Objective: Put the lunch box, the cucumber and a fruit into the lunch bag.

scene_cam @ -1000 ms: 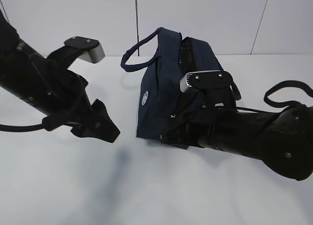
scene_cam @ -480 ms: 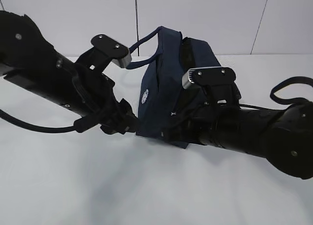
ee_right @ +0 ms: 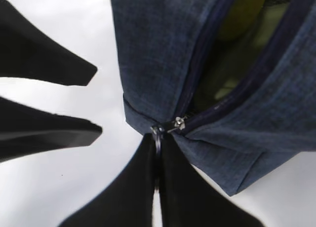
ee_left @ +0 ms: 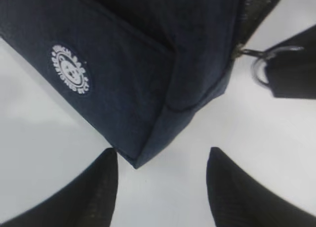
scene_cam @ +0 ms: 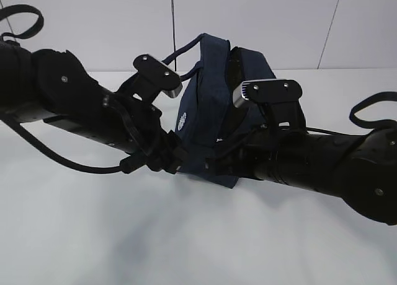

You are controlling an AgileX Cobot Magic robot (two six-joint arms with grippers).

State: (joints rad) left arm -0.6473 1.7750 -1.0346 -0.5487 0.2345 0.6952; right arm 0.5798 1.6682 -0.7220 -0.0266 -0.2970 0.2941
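Right wrist view, nearest: the right hand (ee_right: 157, 180) has its two fingers pressed together on the metal ring pull (ee_right: 157, 133) of the zipper, at the near lower corner of the lunch bag (ee_right: 163, 54). The zipper track runs up and away from that corner, parted; through the gap shows something green-yellow, too blurred and cropped to identify.

Left wrist view: the left hand (ee_left: 160, 187) has its fingers apart, holding nothing, with a bottom corner of the bag just beyond the gap between them. A round white logo (ee_left: 70, 69) marks the bag's side.

Exterior view: the bag (scene_cam: 208, 118) stands on the white bench (scene_cam: 186, 235) between both hands, its long axis receding, loop handles uppermost. Both arms cover its near end, so neither hand's fingertips can be made out there.
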